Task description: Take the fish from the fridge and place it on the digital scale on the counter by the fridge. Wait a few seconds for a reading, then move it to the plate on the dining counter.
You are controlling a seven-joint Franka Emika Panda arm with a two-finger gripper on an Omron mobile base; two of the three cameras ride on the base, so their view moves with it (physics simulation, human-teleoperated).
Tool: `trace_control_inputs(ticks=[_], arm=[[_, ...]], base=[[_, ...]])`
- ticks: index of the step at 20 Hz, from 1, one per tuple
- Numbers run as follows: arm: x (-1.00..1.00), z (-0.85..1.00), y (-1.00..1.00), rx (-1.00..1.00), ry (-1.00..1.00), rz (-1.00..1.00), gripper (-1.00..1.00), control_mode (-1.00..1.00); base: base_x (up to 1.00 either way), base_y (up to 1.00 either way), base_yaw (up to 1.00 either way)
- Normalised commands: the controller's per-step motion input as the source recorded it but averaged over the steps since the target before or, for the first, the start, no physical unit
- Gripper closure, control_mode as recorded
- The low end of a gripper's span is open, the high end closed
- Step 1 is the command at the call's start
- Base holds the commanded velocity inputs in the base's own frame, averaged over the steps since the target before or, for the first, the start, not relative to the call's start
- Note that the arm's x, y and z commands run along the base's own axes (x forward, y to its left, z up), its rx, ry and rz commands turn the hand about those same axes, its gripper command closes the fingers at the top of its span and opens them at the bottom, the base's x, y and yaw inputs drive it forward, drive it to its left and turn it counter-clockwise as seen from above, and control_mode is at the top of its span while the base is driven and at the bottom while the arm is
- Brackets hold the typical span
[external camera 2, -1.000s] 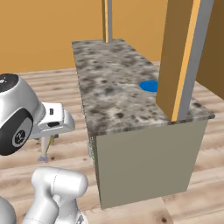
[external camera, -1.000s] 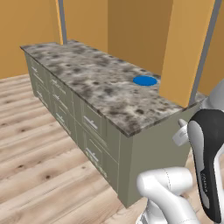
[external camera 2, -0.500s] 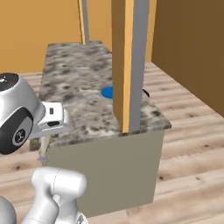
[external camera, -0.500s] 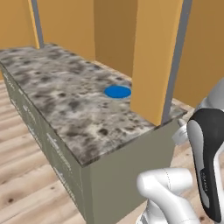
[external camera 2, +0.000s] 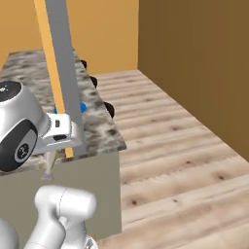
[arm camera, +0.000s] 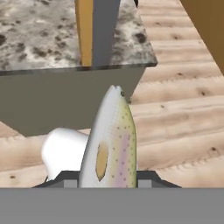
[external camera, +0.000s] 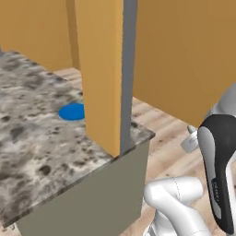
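1. Over the last second both base views have swung round — the whole picture has shifted, so it is the base that has driven, not the furniture. The long side of the island with its drawers has slid out of sight, and the end of the dining counter (external camera: 41, 152) now sits close in front of the robot.

2. The plate (external camera: 72, 111) looked small and far a second ago; now it lies near, partly hidden behind an orange and grey post (external camera: 108, 73) that stands on the counter's corner.

3. The gripper (arm camera: 107, 177) is pinching the fish (arm camera: 109, 144) — in the hand view its pale speckled body rises from between the tips, head pointing towards the counter's end panel. In the right base view the fish (external camera 2: 49, 168) hangs low beside that panel, below the top.

4. My reading: the scale step looks done and this is the carry to the plate. The arm has yet to lift the fish above the counter edge and get round the post.

5. The top is speckled grey granite, bare apart from plate and post. Around it are plank wood floor (external camera 2: 185, 160) and orange walls, with a darker brown wall (external camera 2: 204, 63) to the right.
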Motion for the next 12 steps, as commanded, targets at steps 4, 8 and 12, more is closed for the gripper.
trace_control_inputs(ticks=[4, 8, 12], arm=[[0.00, 0.00, 0.00, 0.00, 0.00, 0.00, 1.00, 1.00], [0.00, 0.00, 0.00, 0.00, 0.00, 0.00, 1.00, 1.00], [0.00, 0.00, 0.00, 0.00, 0.00, 0.00, 1.00, 1.00]], base=[[0.76, -1.00, -0.20], [1.00, -1.00, -0.07], [1.00, -1.00, 0.13]])
